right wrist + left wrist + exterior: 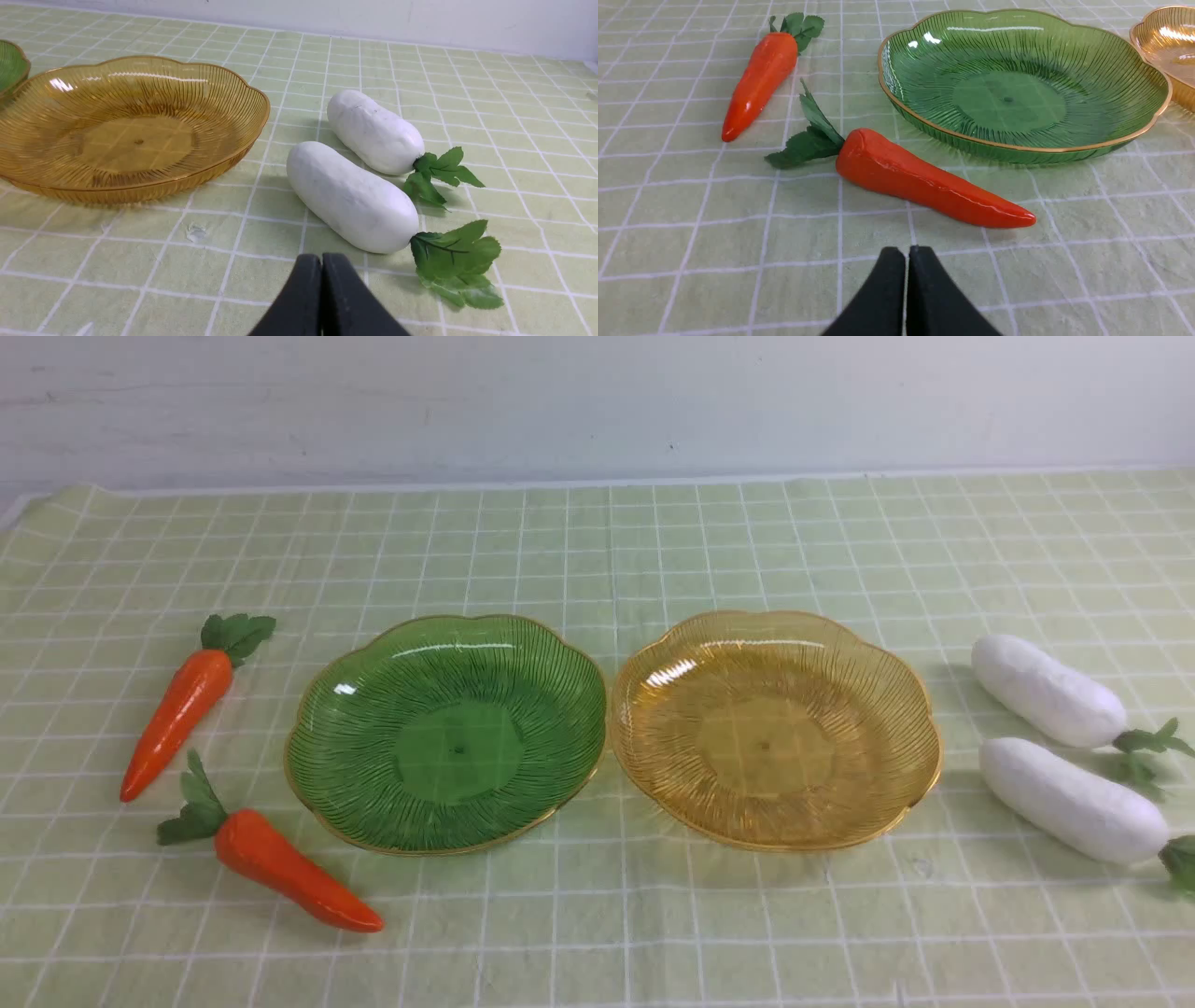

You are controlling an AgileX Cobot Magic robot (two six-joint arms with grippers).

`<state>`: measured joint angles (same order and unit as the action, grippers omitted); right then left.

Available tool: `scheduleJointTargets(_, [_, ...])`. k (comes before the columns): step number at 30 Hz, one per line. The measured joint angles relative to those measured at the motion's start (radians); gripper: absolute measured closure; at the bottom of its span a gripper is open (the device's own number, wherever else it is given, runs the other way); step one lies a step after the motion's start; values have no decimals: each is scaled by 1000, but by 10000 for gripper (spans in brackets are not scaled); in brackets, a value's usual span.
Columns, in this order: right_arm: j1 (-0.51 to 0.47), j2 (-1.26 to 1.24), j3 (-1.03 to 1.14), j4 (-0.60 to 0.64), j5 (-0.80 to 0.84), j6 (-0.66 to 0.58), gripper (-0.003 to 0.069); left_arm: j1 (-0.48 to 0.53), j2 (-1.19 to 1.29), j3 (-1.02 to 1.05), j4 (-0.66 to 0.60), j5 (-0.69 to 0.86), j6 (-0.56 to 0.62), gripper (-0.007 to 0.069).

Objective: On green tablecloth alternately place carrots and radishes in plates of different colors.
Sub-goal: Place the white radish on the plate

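A green tablecloth [597,933] with a white grid covers the bench. In the middle of the front view two ribbed, gold-rimmed plates sit side by side, their rims all but touching: the green plate [448,737] left of centre and the amber plate [775,733] right of centre.

All four vegetables lie on the cloth outside the plates. At the left, the upper carrot [182,709] has its leaves toward the top of the frame. The lower carrot [289,868] points its tip toward the lower right. At the right edge, the upper radish [1046,689] and lower radish [1074,800] lie parallel, leaves to the right.

The left gripper [907,254] has its black fingers pressed together, holding nothing, near the lower carrot. The right gripper [322,261] is likewise pressed together, near the lower radish.
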<state>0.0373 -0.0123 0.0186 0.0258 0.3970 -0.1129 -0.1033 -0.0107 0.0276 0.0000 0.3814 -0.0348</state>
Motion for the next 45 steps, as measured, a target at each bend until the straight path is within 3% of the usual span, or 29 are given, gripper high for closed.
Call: scheduleJointTargets(45, [0,0,0,10,-4,12,674,0,0,0,-23,0,-23,632])
